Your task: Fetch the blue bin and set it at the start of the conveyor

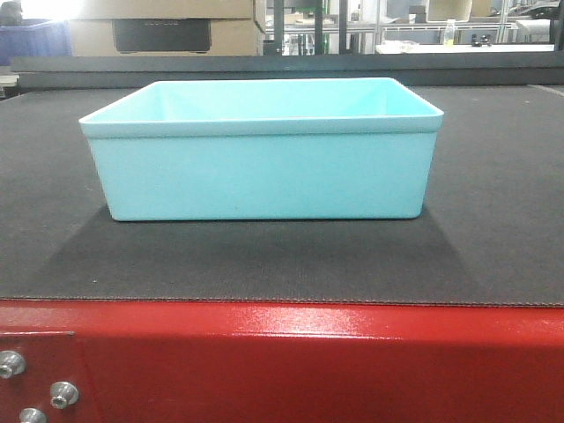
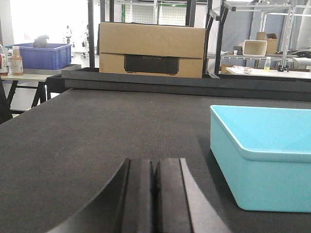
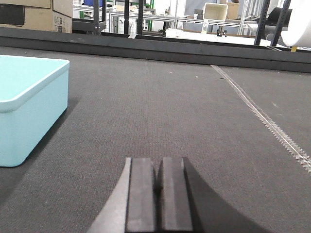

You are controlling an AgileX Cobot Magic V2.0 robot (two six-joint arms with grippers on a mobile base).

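Two matte black, flat-faced rubbery finger pads are showing at the bottom of the left wrist view, making up the left gripper, with smooth dark grey curved shoulders flaring outward on either side. The right gripper is showing the same black rectangular pads and grey flared sides.

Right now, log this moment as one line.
blue bin: upright on conveyor start, empty | left tool: shut, beside bin, apart | right tool: shut, beside bin, apart

No legible text, labels or numbers anywhere except the lettered dark label on the cardboard box in the background.
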